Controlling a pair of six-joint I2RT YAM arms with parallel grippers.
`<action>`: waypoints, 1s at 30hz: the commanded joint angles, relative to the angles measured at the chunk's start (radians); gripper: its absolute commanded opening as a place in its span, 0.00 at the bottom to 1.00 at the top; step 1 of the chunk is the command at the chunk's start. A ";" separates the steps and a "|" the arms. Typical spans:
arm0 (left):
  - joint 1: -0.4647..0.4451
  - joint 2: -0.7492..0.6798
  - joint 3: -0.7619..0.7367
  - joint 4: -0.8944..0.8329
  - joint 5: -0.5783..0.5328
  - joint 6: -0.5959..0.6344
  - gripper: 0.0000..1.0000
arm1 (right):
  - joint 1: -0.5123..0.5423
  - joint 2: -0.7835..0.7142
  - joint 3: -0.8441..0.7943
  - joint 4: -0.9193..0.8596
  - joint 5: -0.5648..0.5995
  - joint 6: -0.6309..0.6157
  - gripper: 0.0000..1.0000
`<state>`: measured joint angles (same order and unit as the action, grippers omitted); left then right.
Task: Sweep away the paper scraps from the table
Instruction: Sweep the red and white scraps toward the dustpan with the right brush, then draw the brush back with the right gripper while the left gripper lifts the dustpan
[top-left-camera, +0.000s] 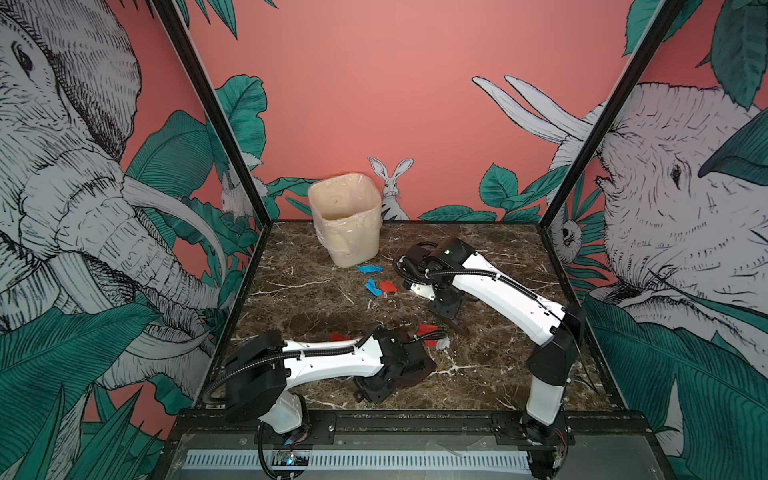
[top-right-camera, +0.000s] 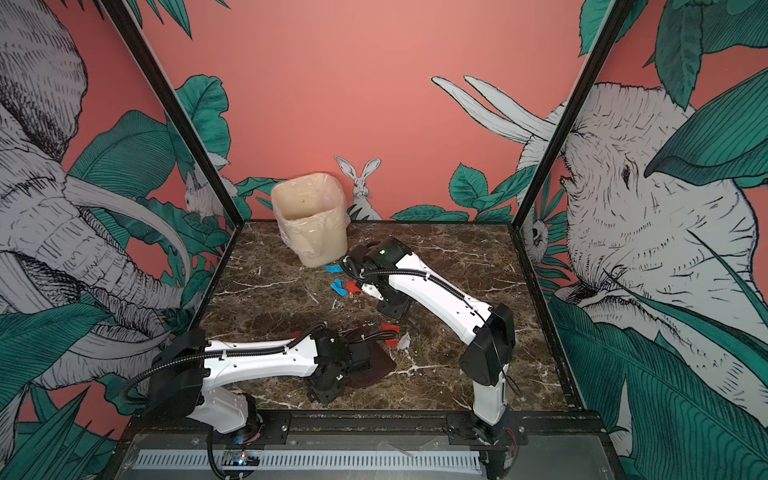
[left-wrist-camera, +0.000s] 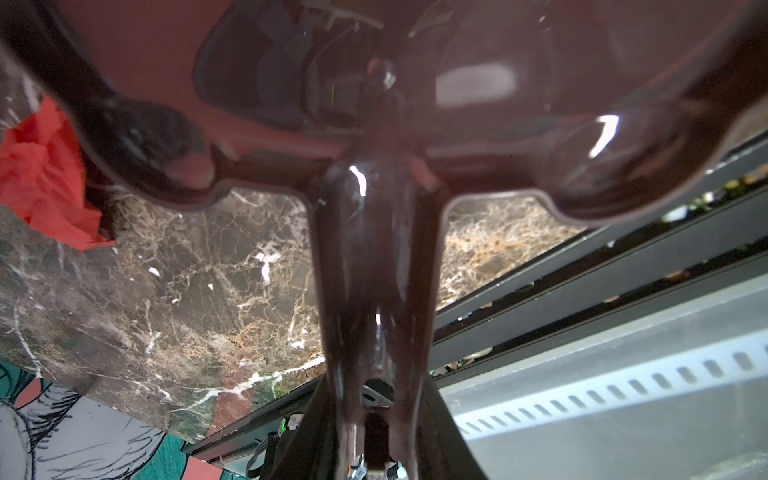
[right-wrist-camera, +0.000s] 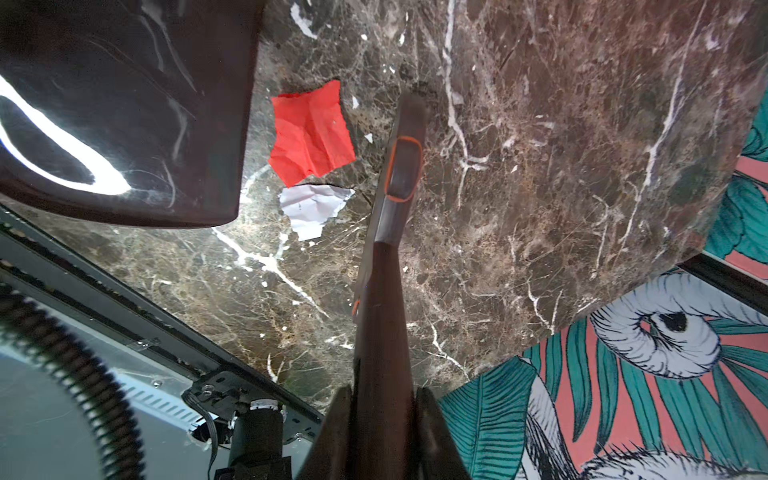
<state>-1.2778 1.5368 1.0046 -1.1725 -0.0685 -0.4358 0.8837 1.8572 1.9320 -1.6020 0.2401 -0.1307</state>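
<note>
Lying between dustpan (right-wrist-camera: 124, 104) and brush (right-wrist-camera: 401, 166) — two paper scraps (right-wrist-camera: 311, 133); left jaws pinching dustpan, right jaws brush.

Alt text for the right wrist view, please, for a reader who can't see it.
The right gripper, jaws shut on a long dark brown handle with an orange-edged grip, holds it out over the brown marble table. Beside the handle lie a creased red paper scrap and a torn white scrap, next to each other, with a glossy dark dustpan close by.
</note>
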 joint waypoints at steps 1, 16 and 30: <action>-0.005 0.002 0.024 0.005 -0.007 0.020 0.00 | 0.010 0.007 -0.004 -0.088 -0.046 0.044 0.00; 0.009 0.009 0.004 0.045 0.024 0.049 0.00 | 0.057 0.029 0.031 -0.109 -0.139 0.091 0.00; 0.014 0.004 -0.002 0.049 0.027 0.041 0.00 | 0.120 -0.066 0.092 -0.063 -0.336 0.153 0.00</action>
<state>-1.2675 1.5486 1.0084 -1.1213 -0.0406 -0.3916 0.9943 1.8458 1.9942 -1.6051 -0.0063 -0.0059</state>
